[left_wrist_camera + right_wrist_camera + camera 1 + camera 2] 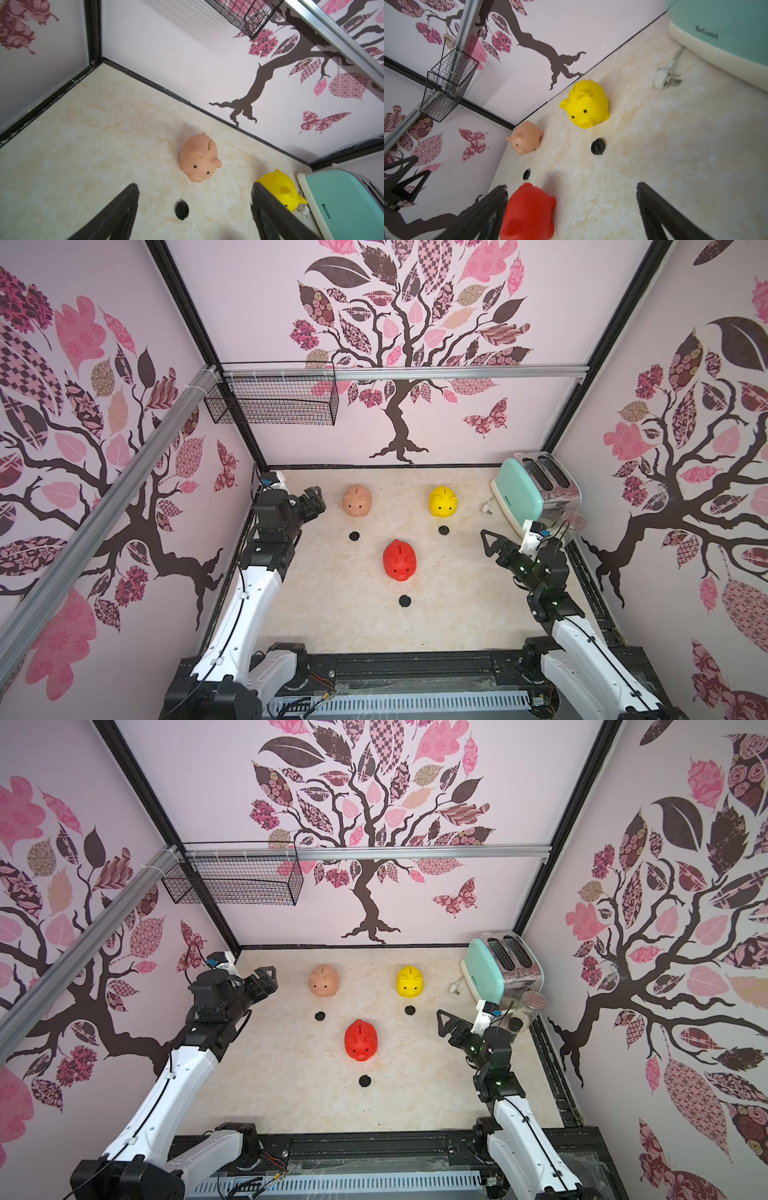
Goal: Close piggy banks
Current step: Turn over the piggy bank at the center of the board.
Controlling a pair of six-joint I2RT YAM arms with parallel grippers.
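Where marbled tabletop point(332, 614) spreads, piggy banks point(399, 561) sit — rounded.

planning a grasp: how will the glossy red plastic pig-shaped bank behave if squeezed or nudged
The glossy red plastic pig-shaped bank looks smooth and rounded, so a grip could slip off its curved sides. Its coin slot suggests a hollow, light shell, likely to slide on the marble-look tabletop when nudged. Tipped over, its round body might roll.
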